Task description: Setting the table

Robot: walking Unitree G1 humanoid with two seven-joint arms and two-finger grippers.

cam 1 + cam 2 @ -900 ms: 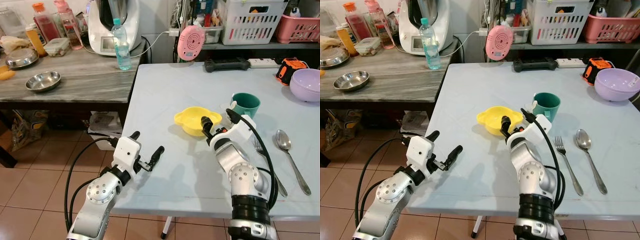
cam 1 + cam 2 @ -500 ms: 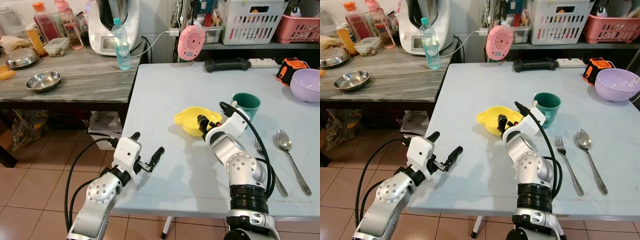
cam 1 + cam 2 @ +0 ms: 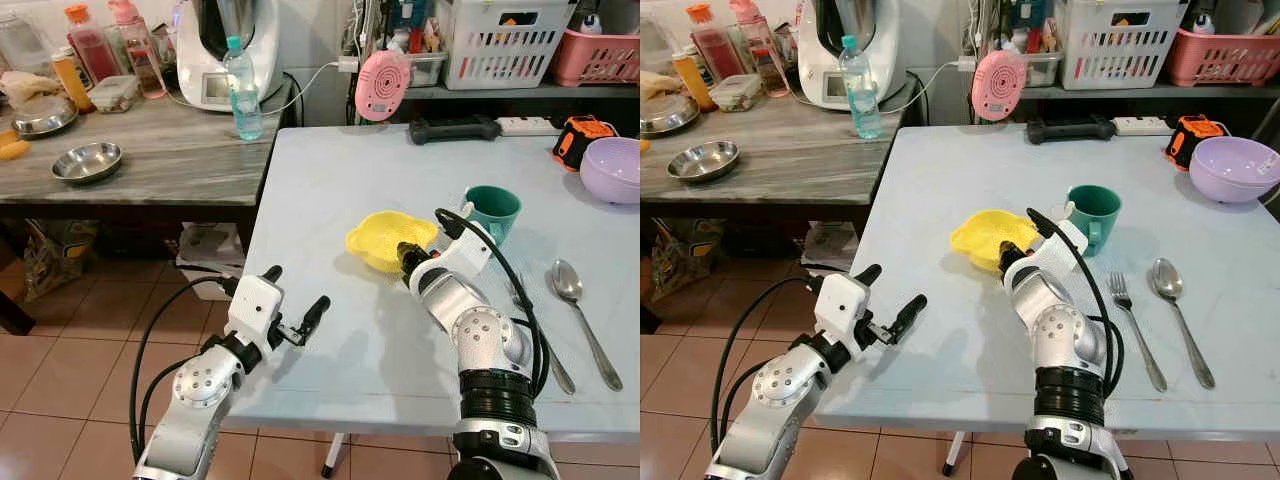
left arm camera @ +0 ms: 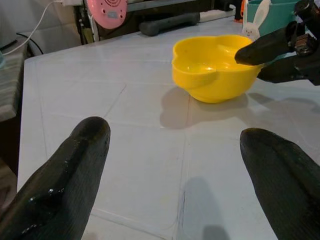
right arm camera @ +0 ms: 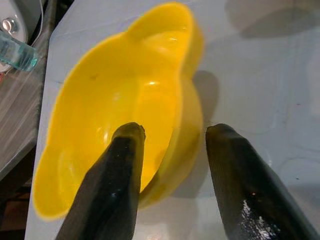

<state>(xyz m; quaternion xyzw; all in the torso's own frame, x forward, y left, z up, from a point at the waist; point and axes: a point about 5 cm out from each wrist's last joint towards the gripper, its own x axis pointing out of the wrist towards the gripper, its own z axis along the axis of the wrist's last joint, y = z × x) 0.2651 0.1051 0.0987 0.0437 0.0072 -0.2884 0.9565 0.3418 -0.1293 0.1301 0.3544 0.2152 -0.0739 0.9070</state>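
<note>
A yellow lobed bowl (image 3: 375,238) sits tilted on the pale blue table (image 3: 330,170), left of a green cup (image 3: 490,208). My right gripper (image 3: 408,255) is at the bowl's near rim. In the right wrist view one finger (image 5: 112,175) lies inside the bowl (image 5: 115,95) and the other finger (image 5: 240,175) outside its wall, not yet closed on the rim. A fork (image 3: 545,350) and a spoon (image 3: 570,285) lie to the right, with a purple bowl (image 3: 612,168) beyond. My left gripper (image 3: 296,286) hovers open over the table's near left edge, pointing at the bowl (image 4: 215,67).
A grey side table (image 3: 160,160) on the left carries a steel bowl (image 3: 87,162), a water bottle (image 3: 242,88) and a kitchen appliance (image 3: 225,50). At the table's far edge are a pink round device (image 3: 382,85), a black handle (image 3: 455,129) and an orange tape measure (image 3: 582,138).
My right gripper has moved onto the yellow bowl's rim, one finger going inside. The bowl has tipped and shifted slightly left. The left arm has not moved.
</note>
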